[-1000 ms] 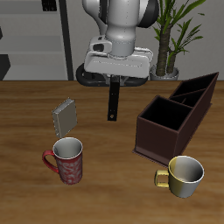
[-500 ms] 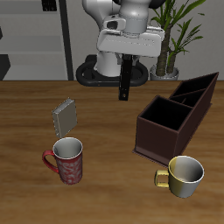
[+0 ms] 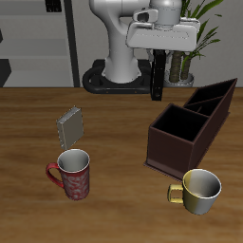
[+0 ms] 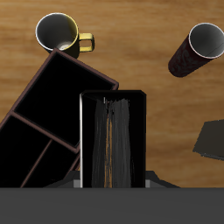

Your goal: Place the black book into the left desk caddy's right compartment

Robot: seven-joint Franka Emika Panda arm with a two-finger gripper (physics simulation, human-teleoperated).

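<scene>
My gripper [image 3: 158, 57] is shut on the black book [image 3: 158, 78], which hangs upright below it, high above the table. The book is behind and above the near end of the left desk caddy [image 3: 177, 152], a dark brown open box with dividers and a slanted far end. In the wrist view the black book [image 4: 111, 140] shows edge-on in the middle, just right of the caddy's open compartments [image 4: 63, 96], overlapping only their edge.
A small grey book [image 3: 70, 125] leans on the table. A red mug [image 3: 73, 174] stands near it, and a yellow mug [image 3: 199, 190] stands in front of the caddy. A potted plant [image 3: 193, 38] stands behind the caddy. The robot base [image 3: 119, 66] is at the back.
My gripper has carried the black book up and sideways, from above the middle of the table to a spot nearer the caddy. The book has stayed upright in the grip.
</scene>
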